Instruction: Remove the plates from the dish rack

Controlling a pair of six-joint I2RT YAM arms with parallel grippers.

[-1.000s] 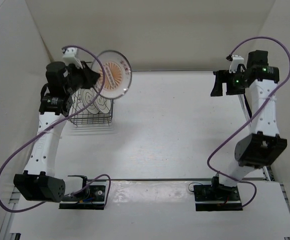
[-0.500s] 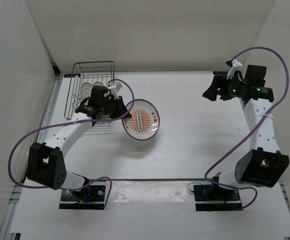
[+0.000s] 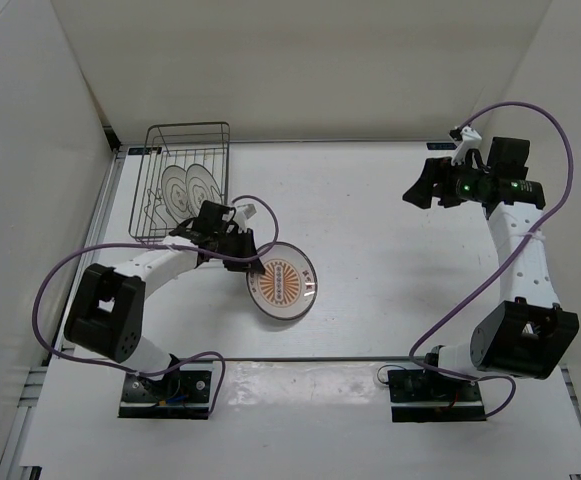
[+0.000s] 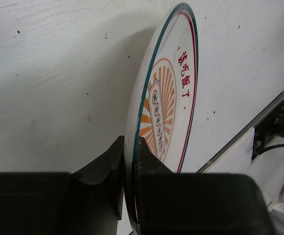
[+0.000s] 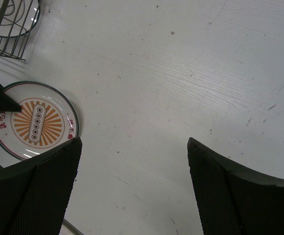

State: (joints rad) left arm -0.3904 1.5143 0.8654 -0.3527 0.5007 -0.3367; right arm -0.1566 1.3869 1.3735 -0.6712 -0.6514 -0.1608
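Observation:
My left gripper is shut on the rim of the orange sunburst plate, which is low over the table in front of the rack. In the left wrist view the fingers pinch the plate edge-on. The plate also shows in the right wrist view. Two white plates stand upright in the dark wire dish rack at the back left. My right gripper is open and empty, high over the right side of the table, far from the rack.
White walls close the table at the left, back and right. A corner of the rack shows at the top left of the right wrist view. The arm bases sit at the near edge.
My left arm has swung the sunburst plate from above the rack down and forward to low over the table. The right arm has shifted slightly left.

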